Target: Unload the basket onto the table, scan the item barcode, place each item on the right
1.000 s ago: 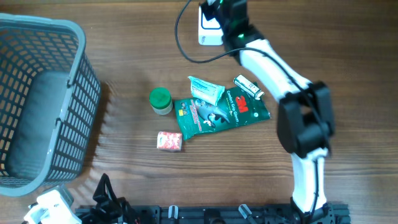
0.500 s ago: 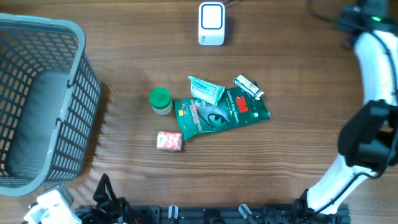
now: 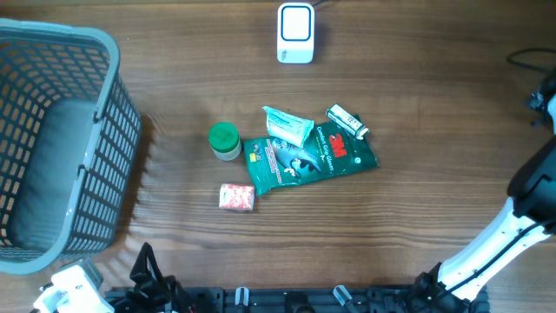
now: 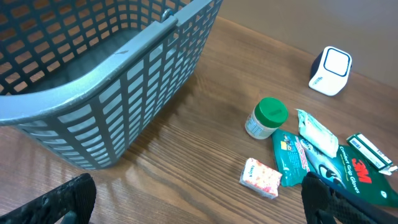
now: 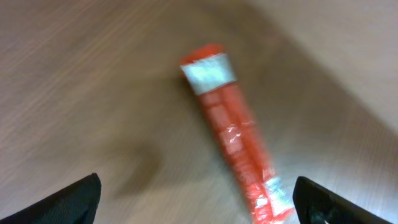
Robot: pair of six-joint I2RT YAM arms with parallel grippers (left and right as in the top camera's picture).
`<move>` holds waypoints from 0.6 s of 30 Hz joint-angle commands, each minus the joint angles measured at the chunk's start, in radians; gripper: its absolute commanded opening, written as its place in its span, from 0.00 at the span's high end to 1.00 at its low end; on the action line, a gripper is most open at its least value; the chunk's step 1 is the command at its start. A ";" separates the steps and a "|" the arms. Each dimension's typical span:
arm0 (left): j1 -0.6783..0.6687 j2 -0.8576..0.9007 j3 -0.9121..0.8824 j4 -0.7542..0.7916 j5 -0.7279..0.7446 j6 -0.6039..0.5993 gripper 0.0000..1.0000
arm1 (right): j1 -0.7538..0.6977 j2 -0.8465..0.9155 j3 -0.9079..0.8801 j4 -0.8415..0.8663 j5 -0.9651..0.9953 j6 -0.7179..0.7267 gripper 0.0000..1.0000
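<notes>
Overhead, we see wood-grain counter [image 3: 434, 200] open right of the packets [image 3: 308, 156]; a basket [image 3: 52, 130] crowds its left edge. Our left hand [image 4: 202, 202] and right hand [image 5: 202, 202] gape wide.

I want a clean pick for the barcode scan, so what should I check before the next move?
1. Right gripper open, nothing between its fingers: ok.
2. Red packet is in the air, clear of those fingers: ok, though the view is blurred.
3. Left gripper open and empty: ok.
4. Scanner stands unobstructed near the table's far edge: ok.
5. White-teal packet lies partly on the green pouch: not ok for a single pick.
6. Barcodes facing up on the items in the pile: cannot tell.
</notes>
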 commanded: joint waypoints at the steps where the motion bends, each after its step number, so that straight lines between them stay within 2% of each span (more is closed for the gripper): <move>1: 0.006 -0.005 0.000 0.003 0.004 -0.002 0.00 | 0.111 -0.167 0.026 -0.090 -0.372 -0.014 0.00; 3: 0.006 -0.005 0.000 0.003 0.004 -0.002 0.00 | 0.194 -0.219 0.026 -0.190 -0.683 -0.016 0.00; 5: 0.006 -0.005 0.000 0.003 0.004 -0.002 0.00 | 0.264 -0.228 0.026 -0.254 -0.890 -0.018 0.00; 7: 0.006 -0.005 0.000 0.003 0.004 -0.002 0.00 | 0.355 -0.219 0.021 -0.336 -0.990 -0.045 0.00; 8: 0.006 -0.005 0.000 0.003 0.004 -0.002 0.00 | 0.392 -0.219 0.021 -0.376 -0.971 -0.085 0.00; 12: 0.006 -0.005 0.000 0.003 0.004 -0.002 0.00 | 0.629 -0.216 0.021 -0.489 -0.571 -0.234 0.00; 13: 0.006 -0.005 0.000 0.003 0.004 -0.002 0.00 | 0.678 -0.211 0.021 -0.496 -0.520 -0.269 0.00; 18: 0.006 -0.005 0.000 0.003 0.004 -0.002 0.00 | 0.790 -0.165 0.021 -0.492 -0.504 -0.385 0.00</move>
